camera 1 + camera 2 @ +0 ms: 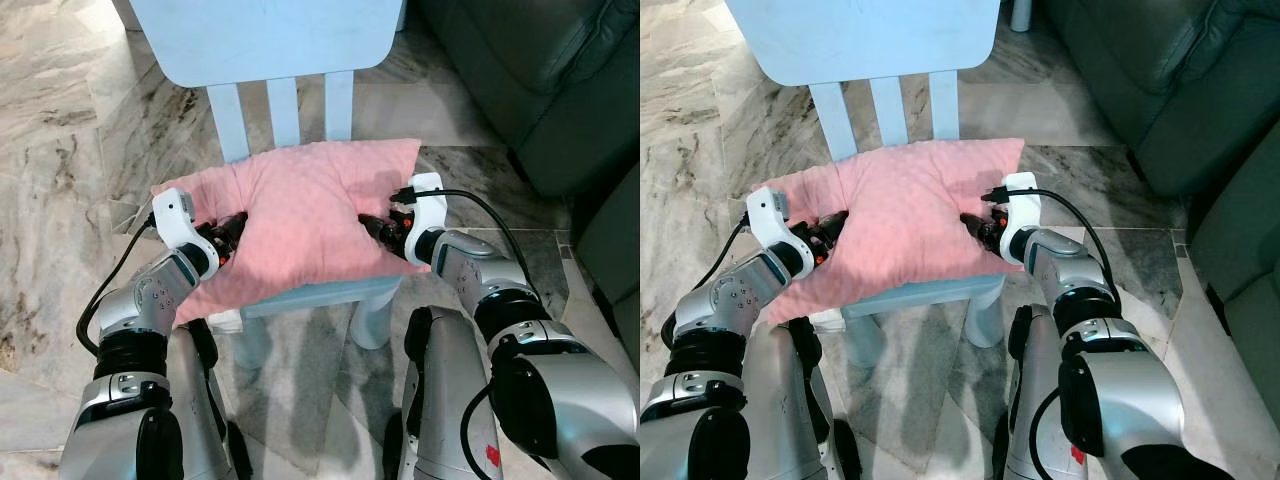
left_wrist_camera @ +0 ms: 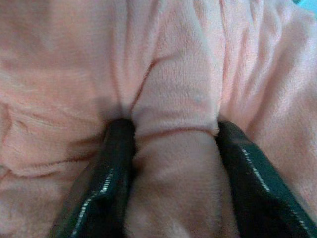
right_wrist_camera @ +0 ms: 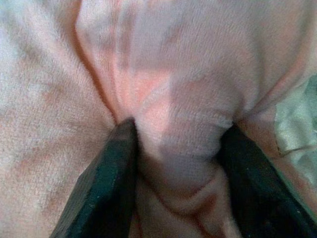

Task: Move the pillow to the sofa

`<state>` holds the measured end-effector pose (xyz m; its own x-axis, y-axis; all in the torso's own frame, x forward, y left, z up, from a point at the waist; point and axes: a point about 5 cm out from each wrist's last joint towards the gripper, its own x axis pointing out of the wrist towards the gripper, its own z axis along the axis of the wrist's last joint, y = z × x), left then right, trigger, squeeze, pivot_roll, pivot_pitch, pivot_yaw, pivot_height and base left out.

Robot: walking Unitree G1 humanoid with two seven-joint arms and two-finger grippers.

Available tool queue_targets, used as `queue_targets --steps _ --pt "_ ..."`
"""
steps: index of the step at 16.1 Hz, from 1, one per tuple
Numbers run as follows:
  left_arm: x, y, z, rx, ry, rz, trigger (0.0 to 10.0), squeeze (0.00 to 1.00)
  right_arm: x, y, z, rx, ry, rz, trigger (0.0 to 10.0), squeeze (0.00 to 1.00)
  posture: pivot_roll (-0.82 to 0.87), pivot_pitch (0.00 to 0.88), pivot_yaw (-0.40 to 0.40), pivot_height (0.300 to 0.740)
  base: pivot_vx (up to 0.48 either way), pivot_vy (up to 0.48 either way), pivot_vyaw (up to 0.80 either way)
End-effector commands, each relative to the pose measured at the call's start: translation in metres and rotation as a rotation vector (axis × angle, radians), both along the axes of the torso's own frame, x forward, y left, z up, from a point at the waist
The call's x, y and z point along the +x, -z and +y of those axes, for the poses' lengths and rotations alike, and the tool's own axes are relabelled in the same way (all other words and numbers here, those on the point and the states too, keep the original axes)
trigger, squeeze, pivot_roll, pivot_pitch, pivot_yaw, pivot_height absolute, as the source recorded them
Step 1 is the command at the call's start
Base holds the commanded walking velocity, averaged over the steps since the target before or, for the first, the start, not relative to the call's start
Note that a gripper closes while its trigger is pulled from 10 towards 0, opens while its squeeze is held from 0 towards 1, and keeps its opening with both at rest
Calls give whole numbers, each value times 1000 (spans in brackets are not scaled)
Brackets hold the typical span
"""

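A pink plush pillow (image 1: 300, 215) lies on the seat of a small light-blue chair (image 1: 320, 294). My left gripper (image 1: 232, 232) is pushed into the pillow's left side, and my right gripper (image 1: 372, 228) into its right side. In the left wrist view a bunched fold of pillow (image 2: 173, 89) sits pinched between the two black fingers (image 2: 106, 183). The right wrist view has the same: a fold of pillow (image 3: 173, 114) caught between its fingers (image 3: 106, 183). The dark green sofa (image 1: 540, 70) stands at the upper right, beyond the chair.
The chair's backrest (image 1: 260, 40) rises just behind the pillow. Marble floor (image 1: 60, 150) spreads to the left and around the chair. A second dark cushion edge (image 1: 615, 240) shows at the far right. My own legs (image 1: 445, 400) stand close to the chair's front.
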<state>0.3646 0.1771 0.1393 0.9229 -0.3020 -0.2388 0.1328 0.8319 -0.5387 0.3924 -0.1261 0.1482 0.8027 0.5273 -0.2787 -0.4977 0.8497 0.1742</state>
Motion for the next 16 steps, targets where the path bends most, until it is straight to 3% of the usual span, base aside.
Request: queue_targets --steps 1,10,12,16 --pt "-6 16 -13 -27 56 70 0 0 -9 20 13 -12 -62 80 0 0 44 254 7 373 0 0 0" --pt "-10 17 -10 -38 28 43 0 0 -13 26 12 -11 -64 75 0 0 46 247 3 373 0 0 0" --pt "-7 14 -9 -36 -9 -9 0 0 -12 24 8 -10 -19 36 0 0 40 174 -18 373 0 0 0" --pt "-1 10 -23 10 15 -90 0 0 -5 3 5 23 32 -91 0 0 18 62 -16 373 0 0 0"
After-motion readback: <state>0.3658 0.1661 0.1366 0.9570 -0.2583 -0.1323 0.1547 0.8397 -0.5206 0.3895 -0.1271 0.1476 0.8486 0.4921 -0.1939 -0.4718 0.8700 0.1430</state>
